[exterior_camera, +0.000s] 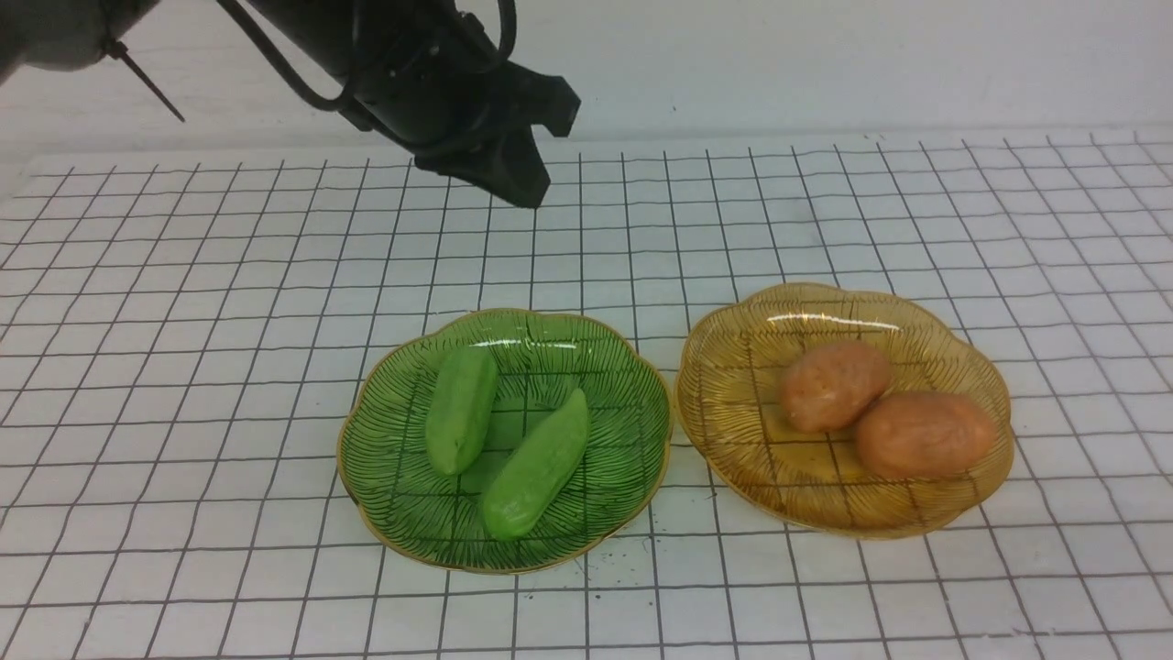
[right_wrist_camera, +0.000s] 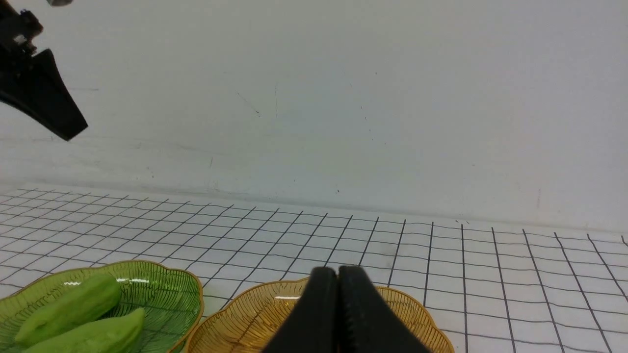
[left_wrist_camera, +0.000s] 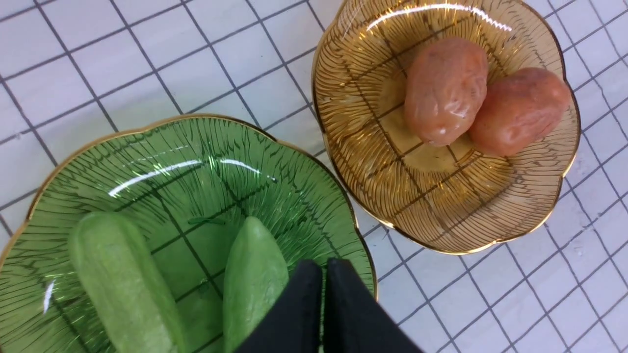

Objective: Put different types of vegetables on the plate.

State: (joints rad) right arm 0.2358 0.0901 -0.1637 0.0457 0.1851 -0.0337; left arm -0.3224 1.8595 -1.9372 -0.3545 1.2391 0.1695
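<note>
the closed, empty left claw hangs above and behind the green plate's two cucumbers.

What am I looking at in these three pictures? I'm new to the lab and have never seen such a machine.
It is a robot with two arms, each ending in a pincer. One camera looks forward from between the arms; one sits on each wrist. On the gridded table stand a green plate with two green cucumber-like vegetables and an amber plate with two potato-like lumps. The left pincer hangs above the table; the right pincer shows only in its own wrist view. Both are shut and hold nothing.
</note>
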